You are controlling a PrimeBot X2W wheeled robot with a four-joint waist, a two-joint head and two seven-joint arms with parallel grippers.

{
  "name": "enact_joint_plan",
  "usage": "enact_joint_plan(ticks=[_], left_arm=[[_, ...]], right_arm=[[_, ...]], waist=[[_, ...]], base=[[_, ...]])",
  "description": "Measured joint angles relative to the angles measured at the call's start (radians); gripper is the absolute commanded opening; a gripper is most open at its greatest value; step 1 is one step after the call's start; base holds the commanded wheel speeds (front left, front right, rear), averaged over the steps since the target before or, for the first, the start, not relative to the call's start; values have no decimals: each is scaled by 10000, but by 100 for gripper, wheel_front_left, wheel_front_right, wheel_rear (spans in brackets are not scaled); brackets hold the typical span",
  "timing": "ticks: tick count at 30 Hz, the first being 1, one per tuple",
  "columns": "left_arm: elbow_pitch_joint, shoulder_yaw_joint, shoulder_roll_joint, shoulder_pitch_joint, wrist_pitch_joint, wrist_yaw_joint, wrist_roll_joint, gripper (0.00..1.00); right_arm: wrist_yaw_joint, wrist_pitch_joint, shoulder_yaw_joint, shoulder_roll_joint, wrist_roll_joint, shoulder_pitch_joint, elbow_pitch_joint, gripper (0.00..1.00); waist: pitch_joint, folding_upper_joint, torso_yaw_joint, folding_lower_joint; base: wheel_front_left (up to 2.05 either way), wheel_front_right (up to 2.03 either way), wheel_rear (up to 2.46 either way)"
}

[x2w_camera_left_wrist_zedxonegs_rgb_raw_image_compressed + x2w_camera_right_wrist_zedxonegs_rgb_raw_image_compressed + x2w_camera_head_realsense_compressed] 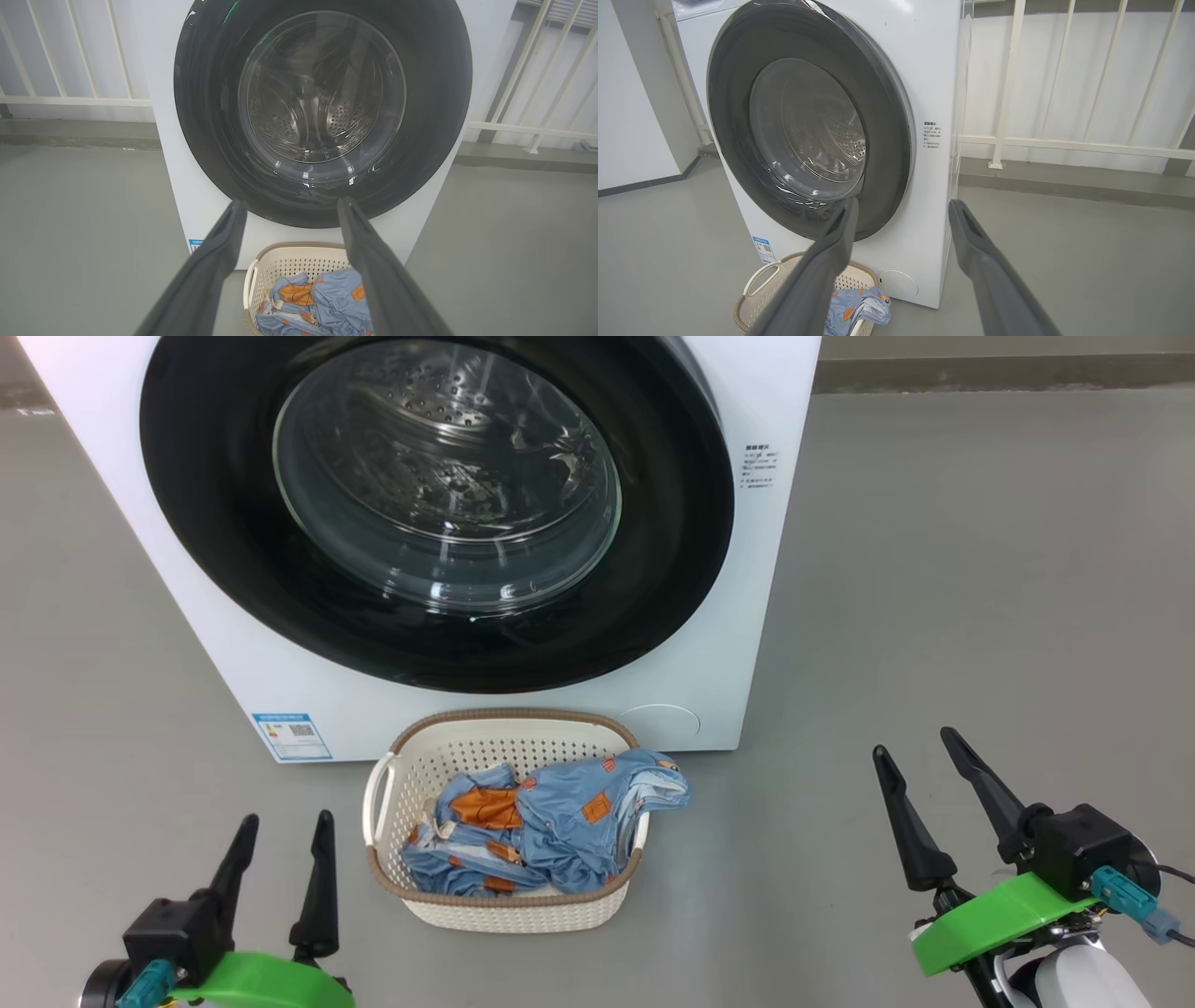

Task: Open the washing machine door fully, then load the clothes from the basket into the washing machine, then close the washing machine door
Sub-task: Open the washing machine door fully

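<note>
The white washing machine (728,644) stands ahead, its round black door (233,569) with the clear glass bowl shut against the front. In front of it on the floor sits the cream basket (439,756) holding light blue clothes (560,821) with orange patches; one sleeve hangs over its right rim. My left gripper (285,826) is open, low at the basket's left. My right gripper (915,747) is open too, off to the basket's right, empty. The door (210,116) and basket (289,263) show between the left fingers (210,261); the door (733,116) and basket (756,298) also face the right wrist.
A blue label sticker (291,735) sits at the machine's lower left, a round cover (661,721) at its lower right. White railings (1064,140) and a raised kerb run behind the machine. Grey floor spreads on both sides.
</note>
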Motion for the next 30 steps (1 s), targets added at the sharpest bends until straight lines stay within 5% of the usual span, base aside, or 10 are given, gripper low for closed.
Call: enact_joint_plan(ticks=[26,27,29,30], left_arm=[[-364,140,-2,-43,-27,2,-10,100],[-387,146,-4,-67,-27,2,-10,100],[-420,144,-6,-175,-27,0,-10,100],[-447,142,-8,-227,-27,0,-10,100]], right_arm=[[0,0,-347,-736,1388,-2311,1563,100],[0,0,-353,-811,1507,-2509,1670,96],[0,0,-382,-951,1668,-2920,1871,44],[0,0,-412,-1012,1862,-3139,1965,35]], waist=[[665,0,307,0],[726,0,323,0],[850,0,361,0],[916,0,385,0]], base=[[0,0,0],[0,0,0],[0,0,0],[0,0,0]])
